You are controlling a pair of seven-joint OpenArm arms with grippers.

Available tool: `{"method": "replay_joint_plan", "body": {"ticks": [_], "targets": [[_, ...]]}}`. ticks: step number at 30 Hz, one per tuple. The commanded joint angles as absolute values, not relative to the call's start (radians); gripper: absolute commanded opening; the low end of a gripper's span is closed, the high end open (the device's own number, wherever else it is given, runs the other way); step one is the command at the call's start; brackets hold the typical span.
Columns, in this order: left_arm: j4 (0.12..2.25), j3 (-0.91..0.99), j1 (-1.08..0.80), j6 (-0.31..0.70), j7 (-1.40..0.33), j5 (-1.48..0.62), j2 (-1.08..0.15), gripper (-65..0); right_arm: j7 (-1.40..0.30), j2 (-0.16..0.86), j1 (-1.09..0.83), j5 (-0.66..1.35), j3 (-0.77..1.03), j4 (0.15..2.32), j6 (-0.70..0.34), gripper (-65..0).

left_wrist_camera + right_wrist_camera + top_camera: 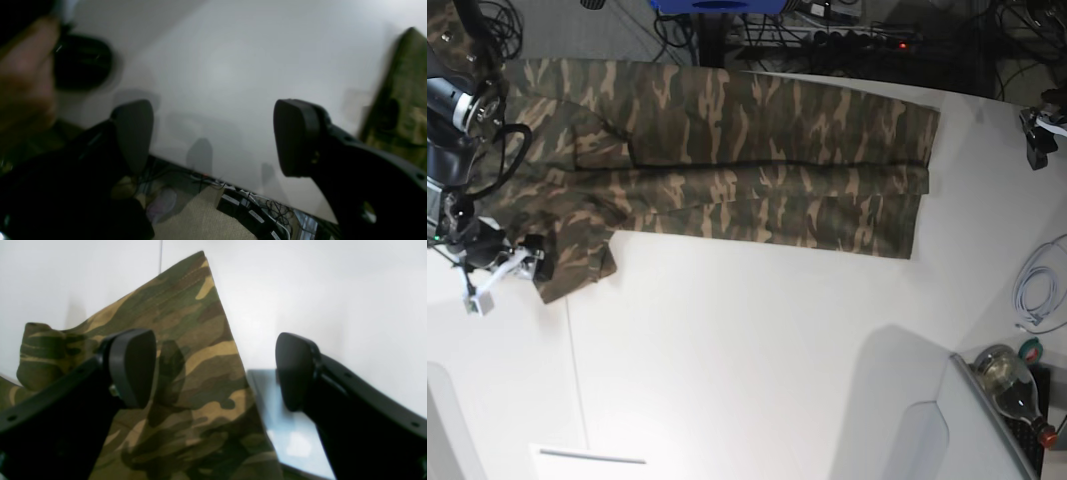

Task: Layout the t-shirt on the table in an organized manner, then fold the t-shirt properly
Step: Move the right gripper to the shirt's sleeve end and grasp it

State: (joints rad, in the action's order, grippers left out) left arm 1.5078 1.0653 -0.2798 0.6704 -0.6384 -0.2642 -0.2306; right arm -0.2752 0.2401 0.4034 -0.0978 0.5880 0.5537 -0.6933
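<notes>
White tabletop fills most of the left wrist view: the table (217, 66) lies bare under the left gripper (213, 133), whose 2 dark fingers stand wide apart with nothing between them. 1 strip of the t-shirt (400, 106) shows at the right edge, clear of the gripper. Beyond the table edge lie a beige floor (203, 220), cables and a dark power strip (247, 213). The upper left corner is blurred and cannot be identified.

Right wrist view: the right gripper (215, 370) hovers with its 2 fingers spread wide, holding nothing. Camouflage cloth lies below the left finger, a pointed edge of the shirt running up the frame; the right finger is over bare white table. 1 thin dark seam line (160, 255) crosses the tabletop at the top. 1 pale blue-grey reflective panel (287, 433) sits beside the cloth's lower edge.

Base view: 1 shirt is spread across the far half of the table, folded lengthwise into a long band, 1 sleeve hanging toward the near left corner. The right arm stands at the left edge beside that sleeve; the left gripper shows at the far right edge, well apart from the cloth. Nothing lies on the shirt. Near right: 1 bottle (1012, 385) and 1 white coiled cable (1037, 290).
</notes>
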Motion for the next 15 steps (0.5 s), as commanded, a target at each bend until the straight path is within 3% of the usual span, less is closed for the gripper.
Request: {"method": "replay_joint_plan", "body": {"ticks": [1, 2, 5, 7, 9, 15], "targets": [[1.524, 1.073, -0.283, 0.673, -0.616, -0.277, -0.251, -11.0, -0.271, 0.251, 0.421, -0.091, 0.588, 0.561, -0.698, -18.5], [1.524, 1.073, -0.283, 0.673, -0.616, -0.275, -0.251, -11.0, -0.271, 0.251, 0.42, -0.091, 0.588, 0.561, -0.698, -24.2], [1.524, 1.072, -0.283, 0.673, -0.616, -0.275, -0.251, -11.0, -0.277, 0.251, 0.42, -0.091, 0.588, 0.561, -0.698, -49.2], [1.517, 1.067, -0.283, 0.673, -0.618, -0.275, -0.251, -11.0, -0.278, 0.249, 0.42, -0.091, 0.588, 0.561, -0.698, -60.9], [1.495, 1.066, -0.282, 0.673, -0.618, -0.275, -0.251, -11.0, -0.278, 0.249, 0.417, -0.091, 0.59, 0.565, -0.698, -64.5], [1.483, 1.066, -0.282, 0.673, -0.618, -0.275, -0.254, -11.0, -0.317, 0.216, 0.355, -0.088, 0.591, 0.754, -0.698, -65.0]]}}
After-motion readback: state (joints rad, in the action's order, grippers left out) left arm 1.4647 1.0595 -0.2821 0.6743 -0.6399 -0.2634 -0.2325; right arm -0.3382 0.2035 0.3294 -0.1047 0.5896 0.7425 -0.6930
